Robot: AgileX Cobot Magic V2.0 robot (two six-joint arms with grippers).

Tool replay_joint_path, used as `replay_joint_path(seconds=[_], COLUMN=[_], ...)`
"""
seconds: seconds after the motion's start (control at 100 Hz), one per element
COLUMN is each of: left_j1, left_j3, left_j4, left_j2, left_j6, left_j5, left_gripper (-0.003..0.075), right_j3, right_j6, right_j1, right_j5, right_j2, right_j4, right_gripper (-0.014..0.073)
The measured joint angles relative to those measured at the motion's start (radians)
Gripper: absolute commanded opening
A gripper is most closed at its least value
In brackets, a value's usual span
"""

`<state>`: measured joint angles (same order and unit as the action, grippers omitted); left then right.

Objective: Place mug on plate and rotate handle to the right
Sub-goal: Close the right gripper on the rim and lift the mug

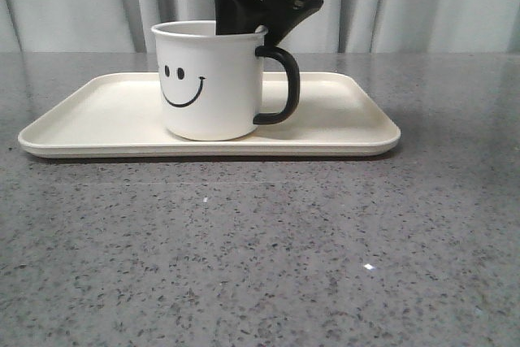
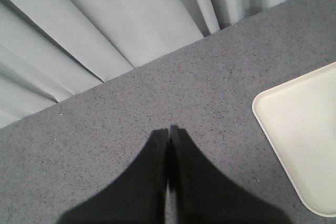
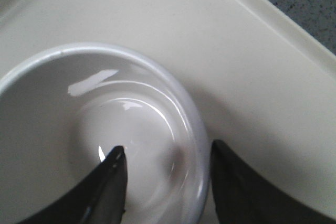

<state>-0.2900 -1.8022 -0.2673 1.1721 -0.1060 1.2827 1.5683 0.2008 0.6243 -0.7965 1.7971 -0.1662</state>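
While the left gripper (image 2: pixel 168 145) hung over bare table (image 2: pixel 157 98) with its jaws pressed together and holding nothing, the plate's (image 2: pixel 304 129) rounded corner lay just beside it. The mug (image 1: pixel 211 79) stood upright on the plate (image 1: pixel 106 111), left of the plate's middle, its smiley face toward the camera and its handle (image 1: pixel 284 87) pointing right. The right gripper (image 3: pixel 168 182) reached down from above with its jaws parted astride the mug's rim (image 3: pixel 197 145), one finger (image 3: pixel 107 182) inside the mug, the other outside; whether they touched the wall was unclear. Grey speckled table spread wide before the plate, and pale curtains (image 1: pixel 73 6) hung behind. Open plate surface lay right of the handle.
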Motion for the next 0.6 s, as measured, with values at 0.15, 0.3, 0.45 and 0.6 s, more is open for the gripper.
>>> replay_joint_path(seconds=[0.15, 0.3, 0.45, 0.6], left_j1=[0.000, 0.000, 0.000, 0.000], left_j3=[0.000, 0.000, 0.000, 0.000], left_j4=[0.000, 0.000, 0.000, 0.000], left_j2=[0.000, 0.000, 0.000, 0.000], left_j6=[0.000, 0.000, 0.000, 0.000], left_j5=[0.000, 0.000, 0.000, 0.000], left_gripper=[-0.0020, -0.0020, -0.0020, -0.0020], right_j3=[0.000, 0.007, 0.008, 0.067], right_j6=[0.000, 0.000, 0.000, 0.016], right_j1=[0.000, 0.001, 0.001, 0.001], right_j5=[0.002, 0.015, 0.020, -0.007], right_j2=[0.002, 0.002, 0.002, 0.002], right_j4=[0.000, -0.009, -0.009, 0.005], right_gripper=[-0.0009, -0.0064, -0.0067, -0.0067])
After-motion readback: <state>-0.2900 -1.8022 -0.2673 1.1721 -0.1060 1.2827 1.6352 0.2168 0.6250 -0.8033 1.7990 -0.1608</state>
